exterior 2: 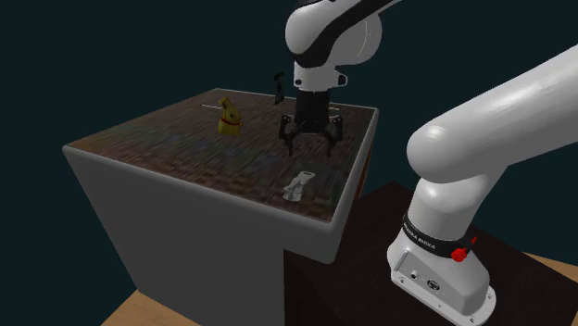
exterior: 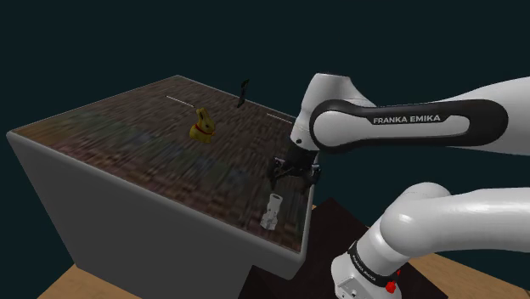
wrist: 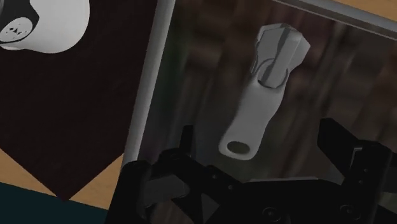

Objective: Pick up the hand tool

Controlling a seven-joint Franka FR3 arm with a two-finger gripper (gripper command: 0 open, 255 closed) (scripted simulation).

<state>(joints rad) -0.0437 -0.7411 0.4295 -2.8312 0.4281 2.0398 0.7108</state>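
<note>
Closest to me is the arm's white base (exterior 2: 435,269) on its dark stand (exterior 2: 343,269), pushed up against a grey-walled table (exterior: 153,229) with a mottled dark top. Just inside the table's near edge, by the corner next to the stand, lies the hand tool (exterior: 272,211), a pale grey thing lying flat. From the wrist camera it shows a slim handle ending in a ring and a bulkier head beyond.

Above it, a little farther in over the table, hangs the black gripper (exterior: 295,183). Its fingers are spread wide and hold nothing. They sit to either side of the handle's ring end without touching it.

As I see it, the step in hand is the descent onto the tool. To do it well, I'd shift the hand slightly along the handle toward the head, so the pads close across the narrow shank rather than the very tip. Then it should come straight down with the fingers kept apart until they flank it. The tool lies close to the edge, so a sideways nudge could push it off.

Farther back stands a golden rabbit figure (exterior: 202,125), well clear. At the far edge is a small black object (exterior: 243,92) I can't identify.
</note>
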